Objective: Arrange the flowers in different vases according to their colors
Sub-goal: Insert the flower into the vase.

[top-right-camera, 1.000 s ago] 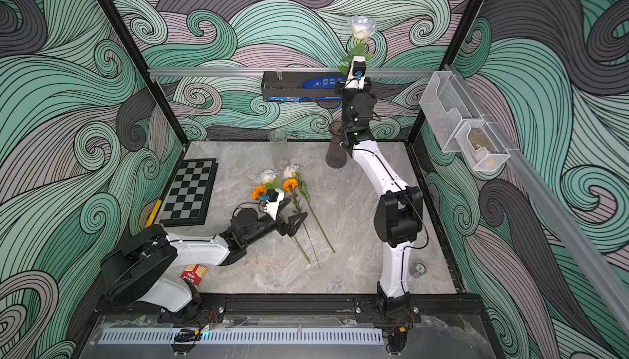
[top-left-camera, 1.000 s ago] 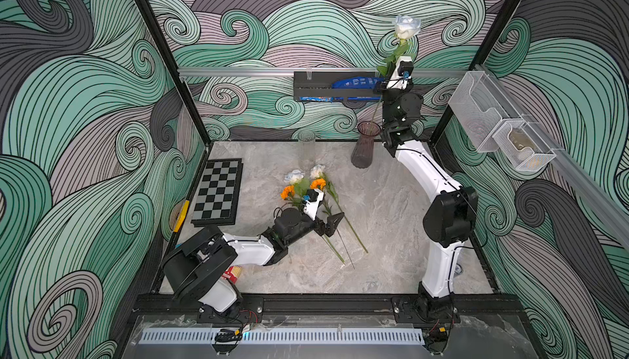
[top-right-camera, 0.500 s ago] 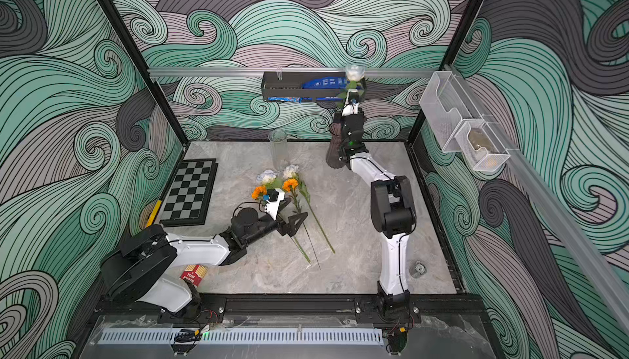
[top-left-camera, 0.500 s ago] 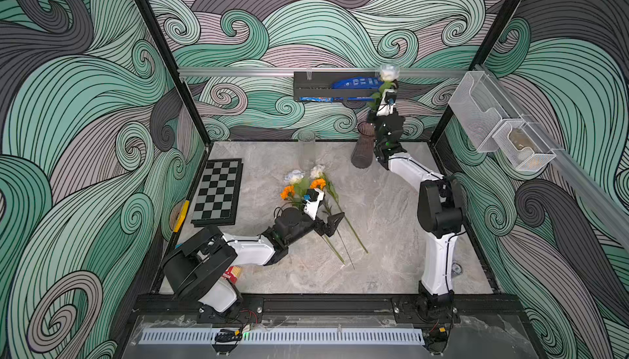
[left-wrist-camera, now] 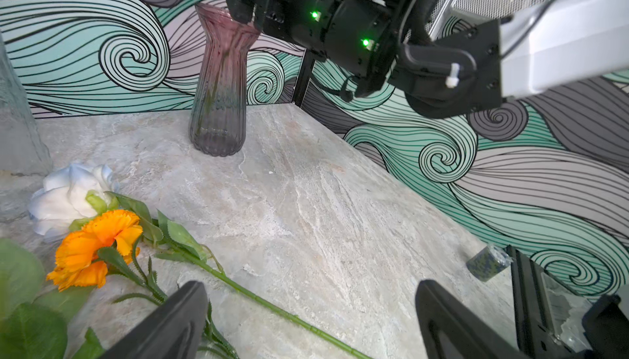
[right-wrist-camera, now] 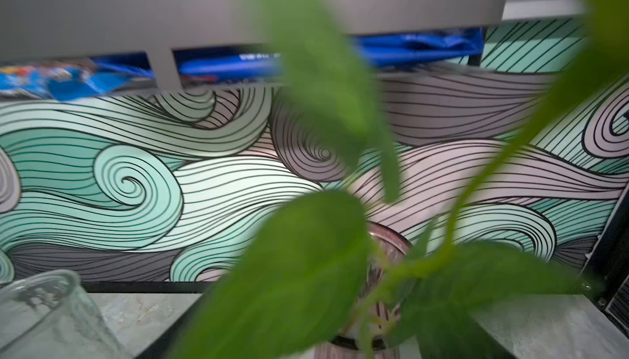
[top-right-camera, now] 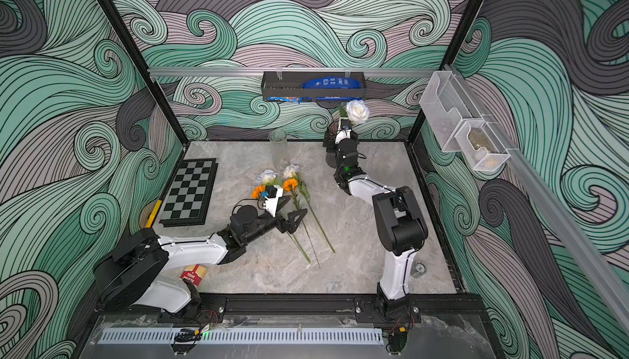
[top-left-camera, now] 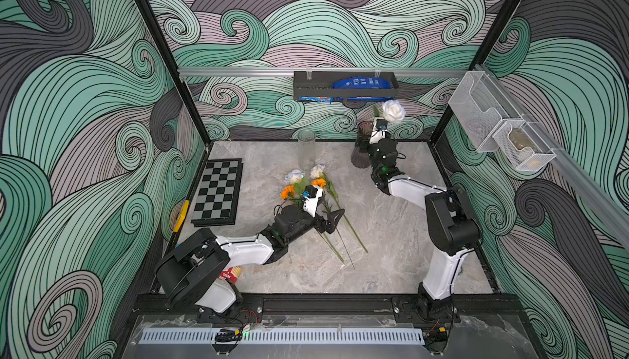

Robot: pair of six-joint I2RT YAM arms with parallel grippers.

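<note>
Now white fake rose [top-left-camera: 393, 111] stands w/ stem in smoky purple ribbed glass vase [left-wrist-camera: 218, 102], back right. Right gripper [left-wrist-camera: 245, 13] at rim, opening to let go of it. Left gripper [left-wrist-camera: 309, 289] spread wide, empty. Rose prob light, floppy; take bare mid-stem.

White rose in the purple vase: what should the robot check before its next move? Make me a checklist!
1. White rose stem inside the purple vase: ok.
2. Purple vase standing upright: ok.
3. Right pincer clear of the rose: not ok, still opening around it.
4. Left pincer open and empty: ok.
5. Clear vase standing, nothing in it: ok.
6. Other flowers sorted: not ok; two white roses and two orange flowers lie on the table.
</note>
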